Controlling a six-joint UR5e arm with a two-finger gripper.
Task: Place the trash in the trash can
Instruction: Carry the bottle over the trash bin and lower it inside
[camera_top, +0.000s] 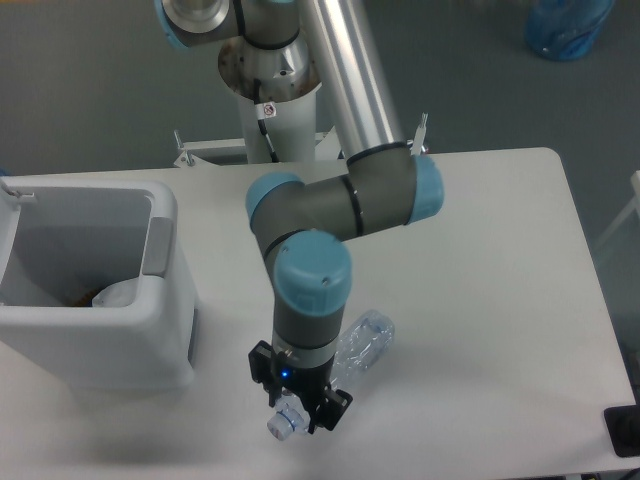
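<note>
The pincer (297, 408) grips the crushed bottle (362, 340) above the table (500, 260), right of the trash can (90, 300).

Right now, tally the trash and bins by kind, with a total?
Crushed clear plastic bottle, in the claw: 1
Crumpled white wad, inside the bin: 1
Boxy white plastic bin: 1
Total: 3

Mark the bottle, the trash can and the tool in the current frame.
bottle (365, 340): fixed camera, on the clear body right of the arm.
trash can (100, 345): fixed camera, on the front outer wall.
tool (300, 412): fixed camera, between the fingertips, at the bottle's neck end.
</note>
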